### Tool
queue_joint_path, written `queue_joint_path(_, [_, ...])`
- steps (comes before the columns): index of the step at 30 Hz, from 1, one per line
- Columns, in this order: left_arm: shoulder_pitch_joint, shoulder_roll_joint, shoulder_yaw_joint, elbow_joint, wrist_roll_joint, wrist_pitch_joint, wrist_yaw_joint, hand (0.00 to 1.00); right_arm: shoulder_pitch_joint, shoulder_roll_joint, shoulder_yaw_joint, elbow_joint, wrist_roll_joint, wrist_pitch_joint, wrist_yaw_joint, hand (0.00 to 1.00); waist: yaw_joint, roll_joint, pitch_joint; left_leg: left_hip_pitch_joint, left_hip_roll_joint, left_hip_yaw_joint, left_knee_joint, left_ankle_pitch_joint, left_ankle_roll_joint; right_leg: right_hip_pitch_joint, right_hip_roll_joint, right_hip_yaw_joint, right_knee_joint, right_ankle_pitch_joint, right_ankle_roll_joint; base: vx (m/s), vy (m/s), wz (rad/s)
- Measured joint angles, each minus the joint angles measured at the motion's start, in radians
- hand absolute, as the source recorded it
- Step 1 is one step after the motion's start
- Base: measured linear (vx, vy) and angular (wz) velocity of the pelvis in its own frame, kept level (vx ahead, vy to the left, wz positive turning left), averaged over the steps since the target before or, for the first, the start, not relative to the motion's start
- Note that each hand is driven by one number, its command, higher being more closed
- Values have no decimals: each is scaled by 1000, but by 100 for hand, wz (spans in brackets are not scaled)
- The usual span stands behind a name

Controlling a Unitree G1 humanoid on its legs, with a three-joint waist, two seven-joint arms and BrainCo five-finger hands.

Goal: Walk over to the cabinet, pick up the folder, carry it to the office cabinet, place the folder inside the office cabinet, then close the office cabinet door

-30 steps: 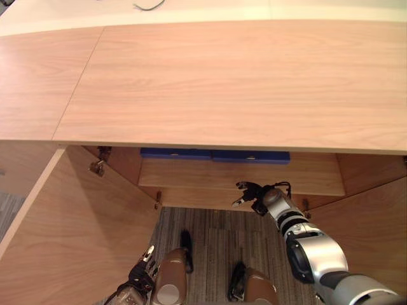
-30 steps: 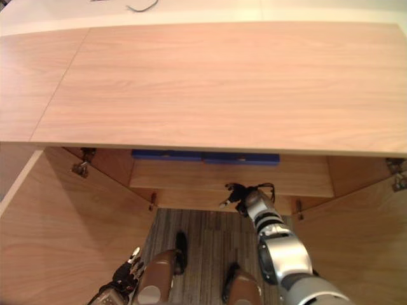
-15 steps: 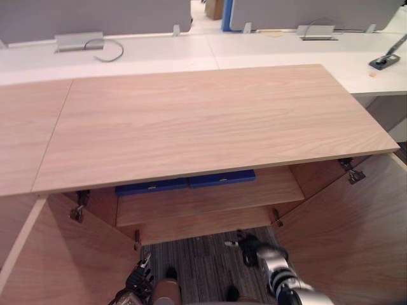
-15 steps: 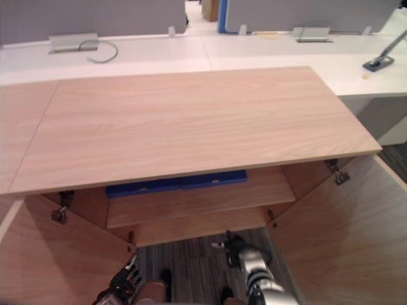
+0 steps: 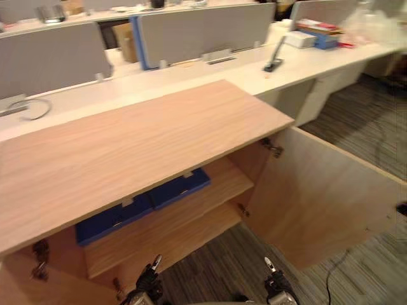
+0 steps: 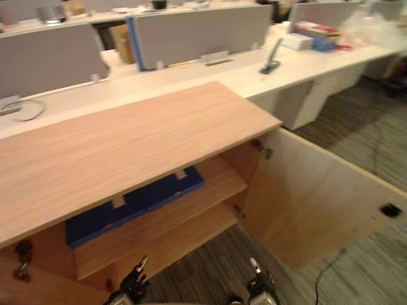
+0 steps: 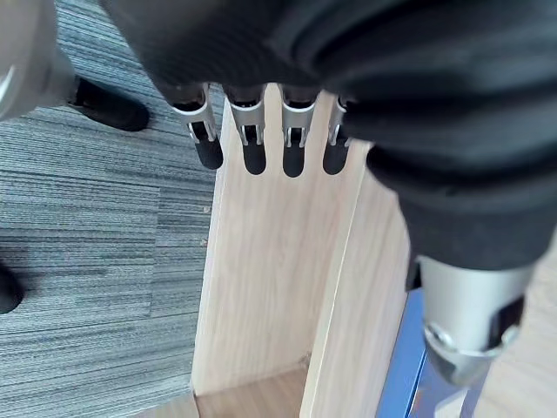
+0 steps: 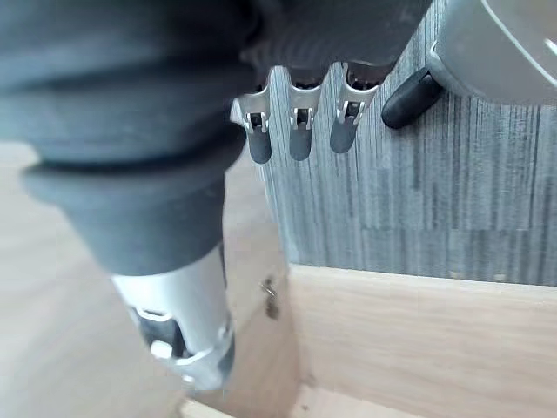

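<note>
**Lighting.** Overhead room light falls evenly on the cabinet top (image 5: 127, 152) and on the white table (image 5: 191, 86) behind it. You see the table as the brightest surface, close to glare near its right end. Beneath the top, the shelf (image 5: 206, 200) lies in soft shade, and the blue folders (image 5: 114, 221) on it appear dark. The open door (image 5: 318, 197) is lit unevenly across its inner face. The carpet (image 5: 375, 108) at far right is dim. In the left wrist view, the left hand (image 7: 261, 43) shows as a near-black mass. Its fingers (image 7: 251, 131) carry small highlights against the evenly lit cabinet panel (image 7: 270, 287).
</note>
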Motion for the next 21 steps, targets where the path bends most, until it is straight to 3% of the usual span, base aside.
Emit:
queue_joint_path(4, [6, -3, -1, -3, -21, -3, 0, 0, 21, -8, -17, -15, 78, -12, -19, 0, -3, 8, -14, 15, 21, 58, -4, -12, -16, 4, -13, -93, -5, 4, 8, 18, -5, -46])
queue_joint_path(7, [20, -1, -1, -17, -48, -5, 0, 0, 21, 0, -93, -17, 131, -13, -32, 0, 0, 7, -24, 22, 21, 71, 1, -27, -36, 11, -12, -95, -50, 70, 90, 78, -7, -19])
queue_joint_path(9, [48, 10, -8, -19, -76, -7, 0, 0, 19, -1, -150, -9, 167, -14, -41, 0, 2, 9, -44, 21, 29, 85, 16, -48, -45, 47, 17, -86, -152, 166, 142, 143, -43, -30])
queue_joint_path(11, [59, 28, -22, -10, -90, -6, 2, 0, -3, -16, -198, 31, 192, -18, -45, 0, 3, 12, -49, 10, 39, 81, 50, -61, -57, 82, 44, -61, -240, 212, 148, 139, -83, -40])
queue_joint_path(18, [60, 62, -21, 39, -162, -5, 23, 0, -50, -80, -246, 108, 224, -36, -70, 0, 8, 15, -41, 47, 43, 37, 97, -122, -25, 92, 52, 22, -239, 212, 149, 83, -1, -34])
queue_joint_path(21, [67, 70, -37, 38, -189, -4, 25, 0, -54, -91, -246, 75, 219, -42, -84, 0, 1, 14, -40, 48, 33, 14, 109, -158, -37, 90, 42, 36, -240, 212, 149, 1, 77, -13])
